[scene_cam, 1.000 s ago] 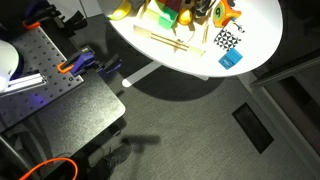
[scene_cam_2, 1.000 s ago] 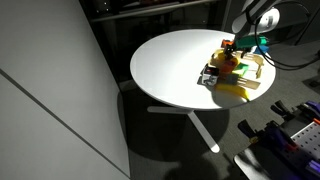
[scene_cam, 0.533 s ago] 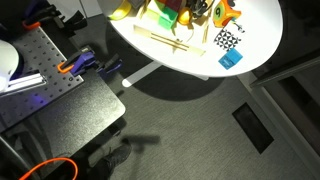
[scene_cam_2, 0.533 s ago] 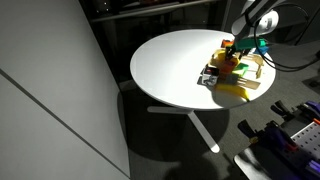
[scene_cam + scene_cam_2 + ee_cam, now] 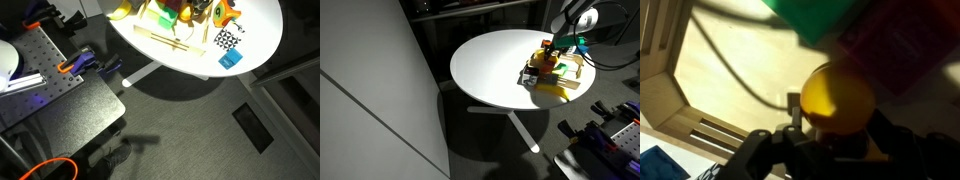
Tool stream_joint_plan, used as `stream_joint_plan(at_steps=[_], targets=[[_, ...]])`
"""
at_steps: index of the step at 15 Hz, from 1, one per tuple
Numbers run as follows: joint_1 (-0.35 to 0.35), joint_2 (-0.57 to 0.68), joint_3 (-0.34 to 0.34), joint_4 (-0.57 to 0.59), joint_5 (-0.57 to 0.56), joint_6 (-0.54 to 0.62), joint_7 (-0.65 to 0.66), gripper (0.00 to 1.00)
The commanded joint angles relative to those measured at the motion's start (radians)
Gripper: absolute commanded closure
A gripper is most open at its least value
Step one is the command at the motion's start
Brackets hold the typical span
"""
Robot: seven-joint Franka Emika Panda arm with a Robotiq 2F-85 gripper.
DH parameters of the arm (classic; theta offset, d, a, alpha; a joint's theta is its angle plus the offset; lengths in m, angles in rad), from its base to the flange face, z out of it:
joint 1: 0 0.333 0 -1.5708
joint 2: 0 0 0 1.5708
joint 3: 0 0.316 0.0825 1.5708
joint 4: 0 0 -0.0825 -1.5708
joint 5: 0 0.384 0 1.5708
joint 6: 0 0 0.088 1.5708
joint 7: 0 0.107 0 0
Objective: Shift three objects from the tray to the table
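Note:
The pale wood tray (image 5: 168, 42) lies on the round white table (image 5: 262, 35), and it also shows in the other exterior view (image 5: 567, 88). Bright toy pieces (image 5: 548, 62) are piled in it. In the wrist view a round yellow piece (image 5: 837, 98) sits between the dark fingers of my gripper (image 5: 835, 135), which look shut on it, low over the tray floor (image 5: 725, 60). A green piece (image 5: 820, 15) and a pink-red piece (image 5: 902, 50) lie just beyond it. The arm reaches down to the tray, with the gripper (image 5: 561, 46) among the toys.
A blue cube (image 5: 231, 59) and a black-and-white checkered piece (image 5: 227, 40) lie on the table beside the tray. An orange and teal thing (image 5: 222, 12) is near them. A dark perforated bench (image 5: 50, 75) stands beside the table.

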Motion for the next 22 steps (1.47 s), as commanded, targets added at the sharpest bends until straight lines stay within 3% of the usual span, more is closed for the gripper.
stream_joint_plan(at_steps=[1,5,14,22], targets=[[0.026,-0.058,-0.018,-0.026,-0.007,-0.013,0.033,0.58],[0.055,-0.104,-0.033,-0.049,-0.017,0.002,0.062,0.58],[0.080,-0.208,0.025,-0.140,-0.006,0.022,0.030,0.58],[0.063,-0.332,0.141,-0.268,0.037,0.002,-0.072,0.58]])
